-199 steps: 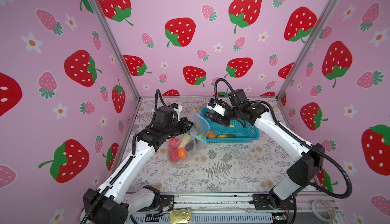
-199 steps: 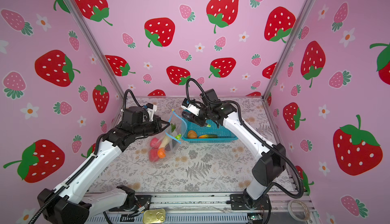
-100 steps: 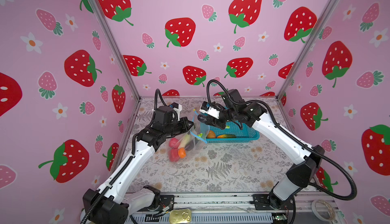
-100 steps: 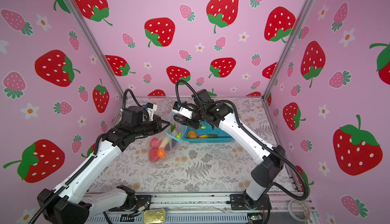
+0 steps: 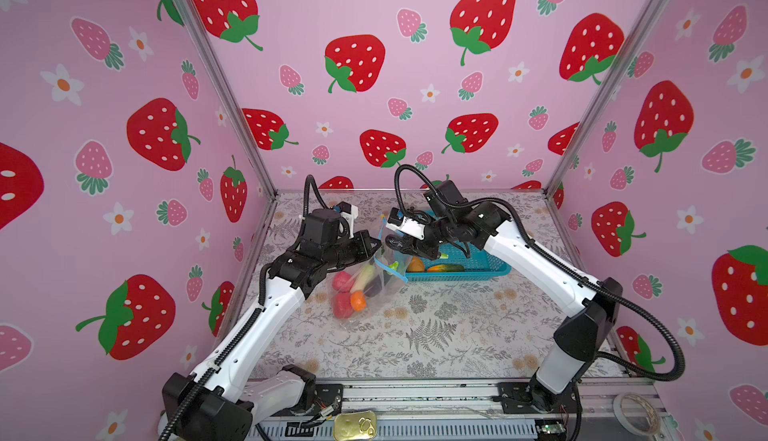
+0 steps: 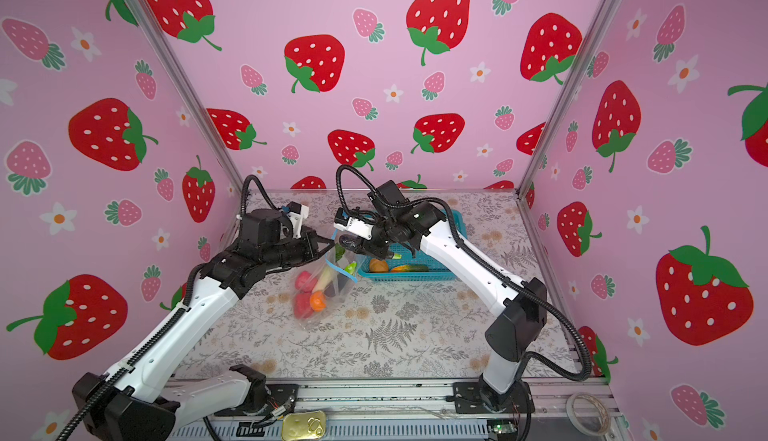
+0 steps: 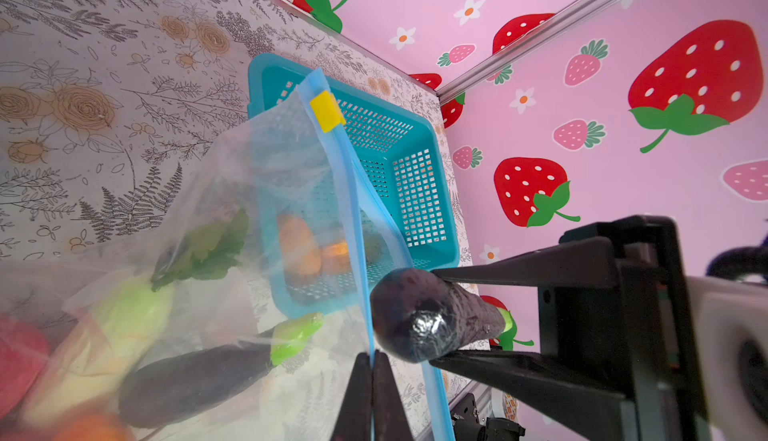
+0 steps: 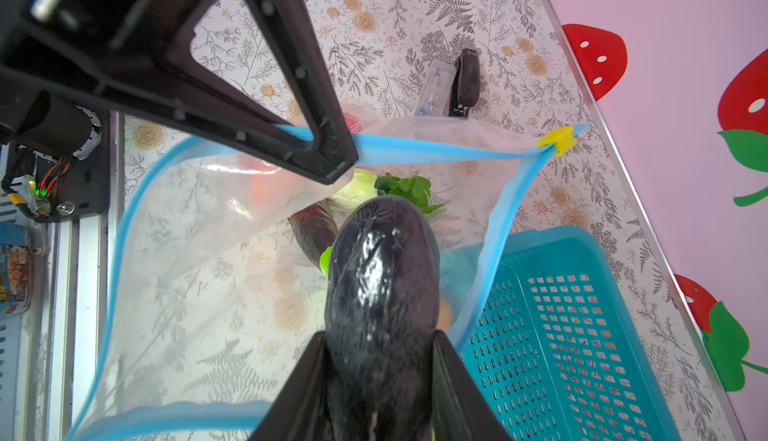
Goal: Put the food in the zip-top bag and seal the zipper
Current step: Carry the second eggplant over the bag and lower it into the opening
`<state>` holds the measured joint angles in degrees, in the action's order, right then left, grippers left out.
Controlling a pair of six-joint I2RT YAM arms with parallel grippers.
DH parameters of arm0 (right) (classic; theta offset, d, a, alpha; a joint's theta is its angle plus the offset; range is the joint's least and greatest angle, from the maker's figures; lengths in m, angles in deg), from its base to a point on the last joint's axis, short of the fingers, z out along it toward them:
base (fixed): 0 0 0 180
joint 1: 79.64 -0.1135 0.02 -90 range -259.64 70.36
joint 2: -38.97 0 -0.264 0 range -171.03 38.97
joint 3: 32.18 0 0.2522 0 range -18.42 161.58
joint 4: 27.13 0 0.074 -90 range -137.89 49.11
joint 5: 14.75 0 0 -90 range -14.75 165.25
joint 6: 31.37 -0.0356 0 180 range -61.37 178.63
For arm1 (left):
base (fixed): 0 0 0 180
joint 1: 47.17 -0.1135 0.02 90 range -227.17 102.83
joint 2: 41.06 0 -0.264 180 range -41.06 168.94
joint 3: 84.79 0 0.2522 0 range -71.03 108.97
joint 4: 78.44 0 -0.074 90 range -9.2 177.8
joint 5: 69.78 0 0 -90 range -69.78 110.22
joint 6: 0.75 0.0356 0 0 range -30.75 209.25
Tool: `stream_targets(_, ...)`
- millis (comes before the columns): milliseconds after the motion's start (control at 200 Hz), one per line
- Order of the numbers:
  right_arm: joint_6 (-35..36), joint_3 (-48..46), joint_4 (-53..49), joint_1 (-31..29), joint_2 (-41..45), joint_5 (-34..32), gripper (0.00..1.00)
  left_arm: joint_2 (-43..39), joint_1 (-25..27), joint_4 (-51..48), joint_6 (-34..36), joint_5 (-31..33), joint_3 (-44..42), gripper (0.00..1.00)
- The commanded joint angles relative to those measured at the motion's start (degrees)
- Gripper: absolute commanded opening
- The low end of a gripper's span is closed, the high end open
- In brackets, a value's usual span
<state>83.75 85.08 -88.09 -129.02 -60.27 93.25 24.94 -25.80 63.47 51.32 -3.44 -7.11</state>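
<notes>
**Eggplant at the bag mouth, both grippers loaded**

Reference point: teal basket [image 5: 478,267] on the table [image 5: 436,335].

- The zip-top bag [image 5: 365,293] lies just beside the basket's short end nearest the left arm, with its mouth lifted toward the basket. Can't tell if bag and basket touch.
- The left gripper [image 7: 372,370] has its jaws fully closed, pinching the zipper [image 7: 353,194] strip on the mouth side away from the basket and holding it up. The mouth gapes open. The yellow slider [image 8: 559,140] sits at the zipper's end corner.
- The right gripper [image 8: 380,360] has its jaws partway apart, clamped on a dark eggplant [image 8: 382,277] over the basket's bag-side end. The eggplant's nose points into the mouth. In the right wrist view the blue zipper loop frames it.
- In the bag, on the side away from the basket: two red lumps [image 5: 341,282], an orange [image 5: 358,302], a white radish [image 5: 362,277] and a second eggplant [image 7: 195,376].
- In the basket: a yellow-orange piece [image 5: 414,265] and a green-orange cucumber [image 5: 445,268].
</notes>
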Motion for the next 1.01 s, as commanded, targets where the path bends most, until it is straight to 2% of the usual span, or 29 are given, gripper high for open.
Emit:
stream_targets(0, 0.0, 2.8, -2.3, -0.8, -1.3, 0.1, 0.14, -1.3, -0.3, 0.2, 0.0, -1.2, 1.8, 0.00)
stream_targets(1000, -0.6, 8.3, -7.1, -2.6, -6.9, -1.8, 0.25, -1.9, -0.4, 0.4, 0.0, -1.2, 1.1, 0.00)
